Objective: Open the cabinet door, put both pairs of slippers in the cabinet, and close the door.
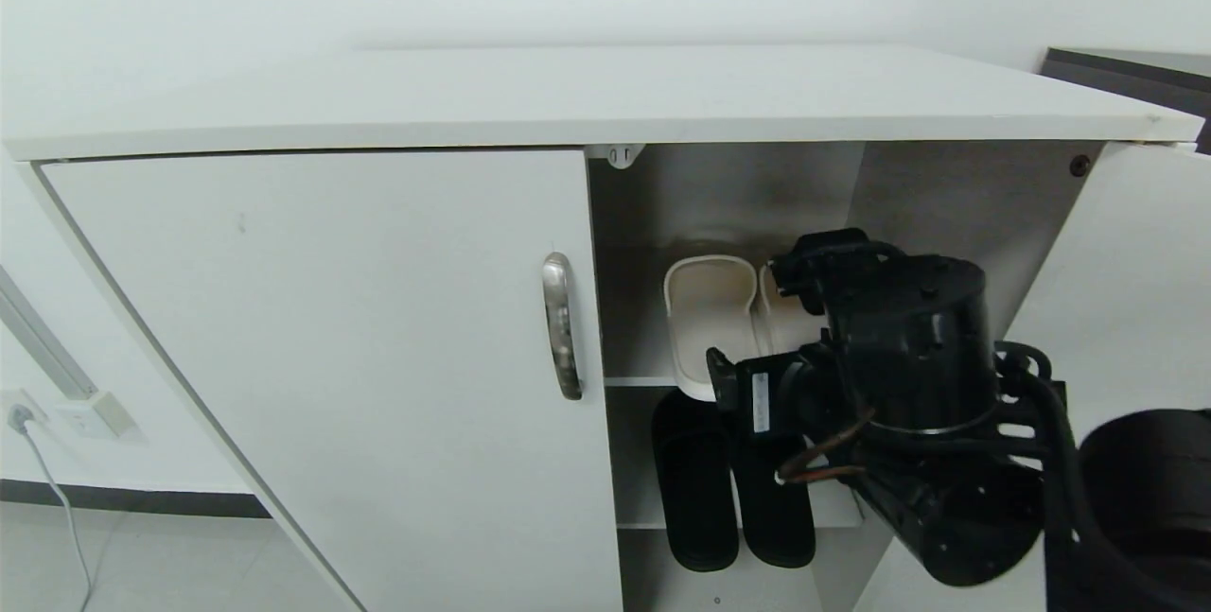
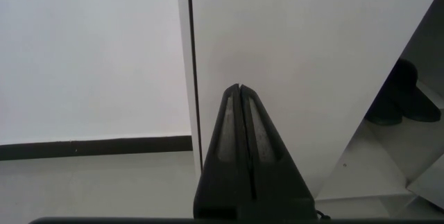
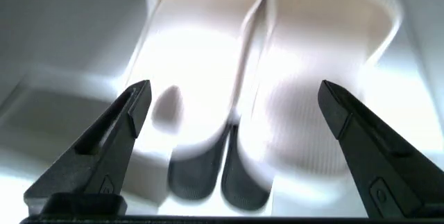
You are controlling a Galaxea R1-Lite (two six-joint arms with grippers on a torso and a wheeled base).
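Now right claw (image 3: 234, 96) wide open, left claw (image 2: 239, 91) pinched shut, both empty. Cream rubber slippers (image 1: 710, 323) overhang white upper shelf (image 1: 629, 347) edge: any pull-back could snag them, and open right-hand white cabinet door (image 1: 1135, 309) could jam on them.

The cabinet (image 1: 605, 101) had 2 shelves. 2 white slippers (image 1: 710, 309) lay side by side on the upper shelf (image 1: 626, 338). 2 black slippers (image 1: 695, 489) lay on the lower shelf (image 1: 632, 470), overhanging its front edge.
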